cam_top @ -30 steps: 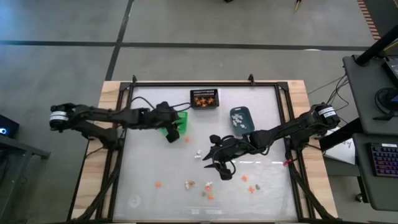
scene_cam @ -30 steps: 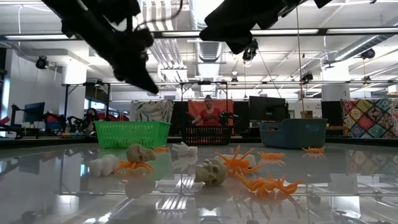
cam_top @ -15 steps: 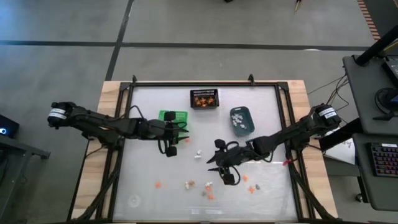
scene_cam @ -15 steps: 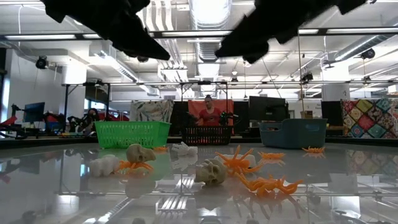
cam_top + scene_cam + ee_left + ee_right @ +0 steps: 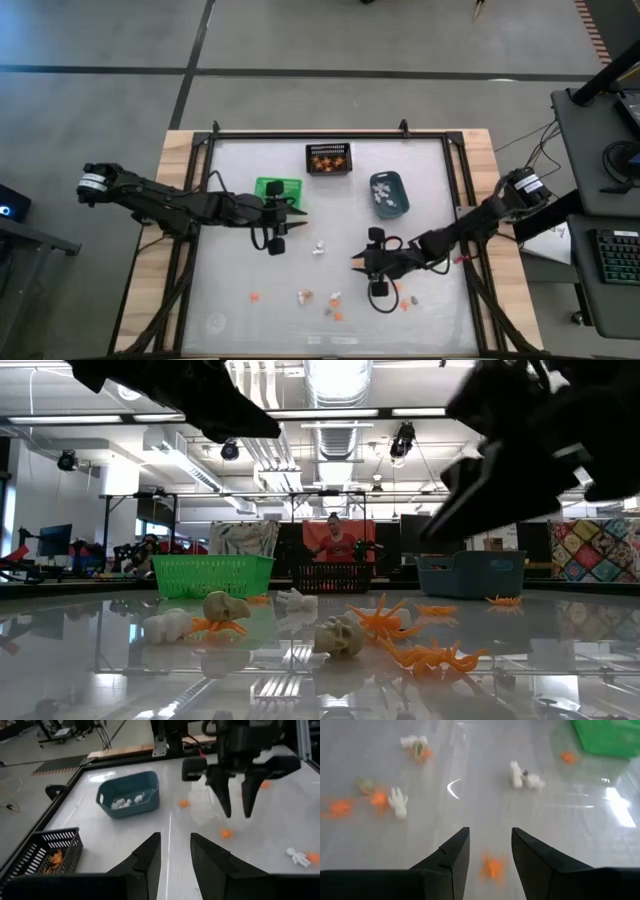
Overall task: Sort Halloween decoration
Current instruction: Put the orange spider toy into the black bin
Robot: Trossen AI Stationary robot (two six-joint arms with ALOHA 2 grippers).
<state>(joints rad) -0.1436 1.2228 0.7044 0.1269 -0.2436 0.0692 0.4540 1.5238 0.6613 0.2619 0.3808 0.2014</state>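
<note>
The Halloween decoration lies scattered on the white table: a white trinket (image 5: 319,247) mid-table, and orange, white and tan ones (image 5: 331,302) near the front edge. In the low view they are skulls (image 5: 338,636) and orange spiders (image 5: 430,656). My left gripper (image 5: 298,212) hovers open just near of the green bin (image 5: 278,187), nothing between its fingers (image 5: 175,855). My right gripper (image 5: 356,262) hangs open above the table. In its wrist view its fingers (image 5: 490,851) frame an orange trinket (image 5: 492,866) that lies on the table below.
A black mesh bin (image 5: 329,158) with orange pieces stands at the far edge. A blue-grey bin (image 5: 388,194) with white pieces sits right of centre. A dark frame (image 5: 200,240) rims the table. A person (image 5: 335,540) is in the room beyond.
My right gripper has sunk toward the table and shifted a little to the right, over the scattered trinkets. My left gripper has swung off the green bin toward the near edge and tipped up closer to level. No trinket has moved.
</note>
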